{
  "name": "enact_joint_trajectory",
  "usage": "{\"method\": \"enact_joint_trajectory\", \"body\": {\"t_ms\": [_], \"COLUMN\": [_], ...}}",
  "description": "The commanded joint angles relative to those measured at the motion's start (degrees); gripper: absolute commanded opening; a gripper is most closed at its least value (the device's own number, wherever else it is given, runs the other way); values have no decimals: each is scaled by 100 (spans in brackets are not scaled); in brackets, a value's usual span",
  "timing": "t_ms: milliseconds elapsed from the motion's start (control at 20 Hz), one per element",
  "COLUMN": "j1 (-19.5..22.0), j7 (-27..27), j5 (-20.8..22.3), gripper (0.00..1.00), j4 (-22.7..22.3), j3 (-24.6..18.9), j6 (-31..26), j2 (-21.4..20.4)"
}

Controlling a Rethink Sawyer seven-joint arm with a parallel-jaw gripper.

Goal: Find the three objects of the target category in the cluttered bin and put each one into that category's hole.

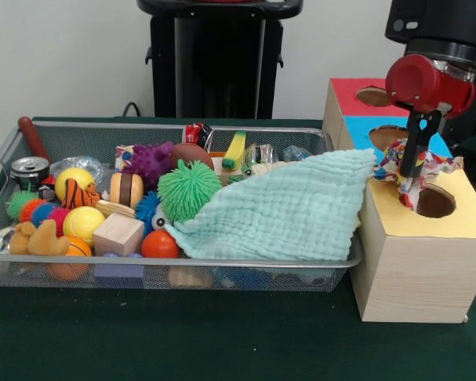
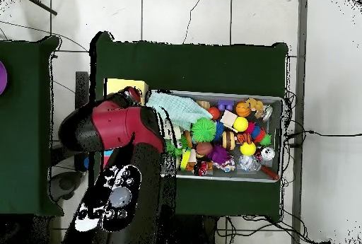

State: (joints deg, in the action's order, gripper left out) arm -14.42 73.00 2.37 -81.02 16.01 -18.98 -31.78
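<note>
My gripper (image 1: pixel 410 190) is shut on the multicoloured confetti wrapper (image 1: pixel 390 163) and holds it just above the yellow-topped wood box (image 1: pixel 397 214). It is a little left of the round dark hole (image 1: pixel 435 202), and the wrapper hangs around the fingers. The silver wire-mesh bin (image 1: pixel 222 261) lies to the left, full of toys. A clear crinkly wrapper (image 1: pixel 91 167) lies at its back left. In the overhead view my red arm (image 2: pixel 117 128) hides the gripper and most of the box; only a yellow corner (image 2: pixel 124 85) shows beside the bin (image 2: pixel 283 138).
A mint quilted cloth (image 1: pixel 293 210) drapes over the bin's right end, against the box. Green (image 1: pixel 188 189) and purple (image 1: pixel 151 161) spiky balls, a wooden block (image 1: pixel 119 234), a can (image 1: pixel 29 169) and balls fill the bin. Blue-topped (image 1: pixel 357 127) and red-topped (image 1: pixel 347 91) boxes stand behind the yellow one.
</note>
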Motion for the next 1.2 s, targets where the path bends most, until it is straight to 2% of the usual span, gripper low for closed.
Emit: {"method": "enact_joint_trajectory", "body": {"t_ms": [50, 500, 700, 950, 1200], "j1": [318, 490, 525, 461, 164], "j7": [1430, 1581, 1569, 1504, 1323], "j5": [-321, -761, -956, -1236, -1323], "gripper": [0, 0, 0, 0, 0], "j4": [-136, -179, -163, -59, 306], "j3": [-815, -1251, -1367, -1267, -712], "j6": [629, 1185, 1201, 687, -365], "j2": [441, 634, 732, 882, 1194]}}
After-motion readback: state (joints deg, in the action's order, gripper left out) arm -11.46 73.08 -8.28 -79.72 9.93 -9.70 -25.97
